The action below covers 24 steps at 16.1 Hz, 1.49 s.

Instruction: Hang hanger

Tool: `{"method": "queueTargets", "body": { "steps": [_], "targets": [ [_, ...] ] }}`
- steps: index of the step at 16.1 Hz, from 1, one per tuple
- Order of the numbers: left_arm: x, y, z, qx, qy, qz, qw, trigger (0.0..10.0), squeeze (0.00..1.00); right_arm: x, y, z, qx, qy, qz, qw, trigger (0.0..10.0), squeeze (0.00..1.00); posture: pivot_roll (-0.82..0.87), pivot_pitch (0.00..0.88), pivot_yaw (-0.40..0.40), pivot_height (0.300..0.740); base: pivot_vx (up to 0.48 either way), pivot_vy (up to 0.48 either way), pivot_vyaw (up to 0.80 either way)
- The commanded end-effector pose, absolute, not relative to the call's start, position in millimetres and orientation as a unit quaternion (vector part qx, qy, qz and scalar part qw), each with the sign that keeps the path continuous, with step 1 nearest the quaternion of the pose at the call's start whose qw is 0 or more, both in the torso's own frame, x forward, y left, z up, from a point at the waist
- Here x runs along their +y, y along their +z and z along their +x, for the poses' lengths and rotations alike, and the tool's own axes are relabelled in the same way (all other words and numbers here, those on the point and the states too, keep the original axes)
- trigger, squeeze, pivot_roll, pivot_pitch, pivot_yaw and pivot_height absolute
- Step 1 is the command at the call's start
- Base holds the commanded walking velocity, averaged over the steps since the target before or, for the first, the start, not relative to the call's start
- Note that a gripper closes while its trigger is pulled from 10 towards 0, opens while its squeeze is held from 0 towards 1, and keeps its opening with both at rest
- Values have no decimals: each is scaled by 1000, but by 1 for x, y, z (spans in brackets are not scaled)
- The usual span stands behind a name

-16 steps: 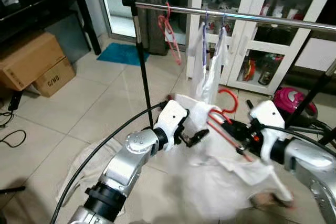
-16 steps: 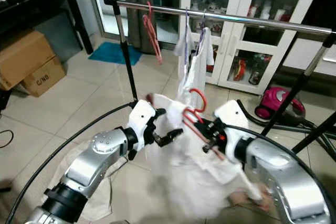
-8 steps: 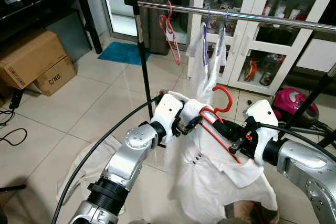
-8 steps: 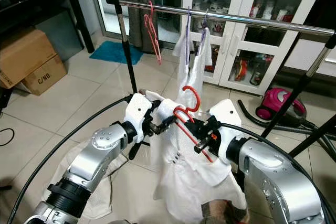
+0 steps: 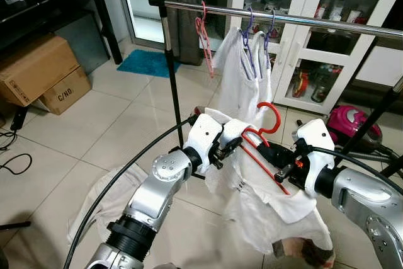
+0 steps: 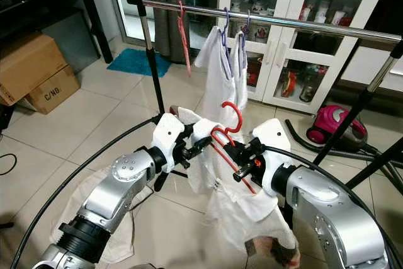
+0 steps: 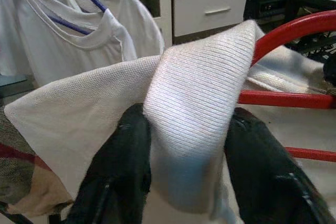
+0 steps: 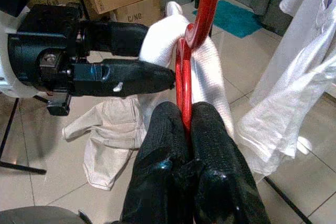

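Hanger [image 5: 267, 131] red, carrying a white shirt [image 5: 264, 200] with tan-red check trim at hem. Rail [image 5: 277, 17] silver; on it a pink hanger [image 5: 203, 36] and white tees [image 5: 242, 80] on purple hangers. Floor mat [image 5: 146, 63] teal. Vacuum [image 5: 352, 122] magenta.

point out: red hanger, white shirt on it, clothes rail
red hanger [image 5: 269, 109], left eye view, top of its hook.
white shirt [image 7: 194, 98], left wrist view, the collar fold between the left hand's fingers.
clothes rail [image 5: 327, 23], left eye view, bare stretch of the steel bar.
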<state>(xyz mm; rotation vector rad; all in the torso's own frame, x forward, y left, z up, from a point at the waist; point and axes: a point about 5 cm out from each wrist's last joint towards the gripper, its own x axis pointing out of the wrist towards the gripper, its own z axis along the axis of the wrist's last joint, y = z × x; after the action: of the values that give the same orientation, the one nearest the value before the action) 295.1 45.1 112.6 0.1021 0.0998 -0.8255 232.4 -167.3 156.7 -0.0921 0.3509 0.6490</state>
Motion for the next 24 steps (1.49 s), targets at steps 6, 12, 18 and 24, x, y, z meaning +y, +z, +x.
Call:
{"method": "queueTargets", "body": {
  "steps": [6,12,18,24],
  "targets": [
    [50,112,298,51,-386,55,919,0,0,-170,163,237,160,315,-37,935,10000,0,28,31,49,740,0,0,0],
    [60,134,302,20,-399,56,915,0,0,-171,155,233,176,319,-86,927,10000,0,28,14,56,740,0,0,0],
    [111,195,330,-36,-357,115,926,0,0,-179,143,217,199,341,-131,909,10000,0,35,0,73,740,0,0,0],
    [184,178,353,36,-239,195,950,0,0,-190,176,198,117,407,-56,904,10000,0,34,0,82,740,0,0,0]
  ]
}}
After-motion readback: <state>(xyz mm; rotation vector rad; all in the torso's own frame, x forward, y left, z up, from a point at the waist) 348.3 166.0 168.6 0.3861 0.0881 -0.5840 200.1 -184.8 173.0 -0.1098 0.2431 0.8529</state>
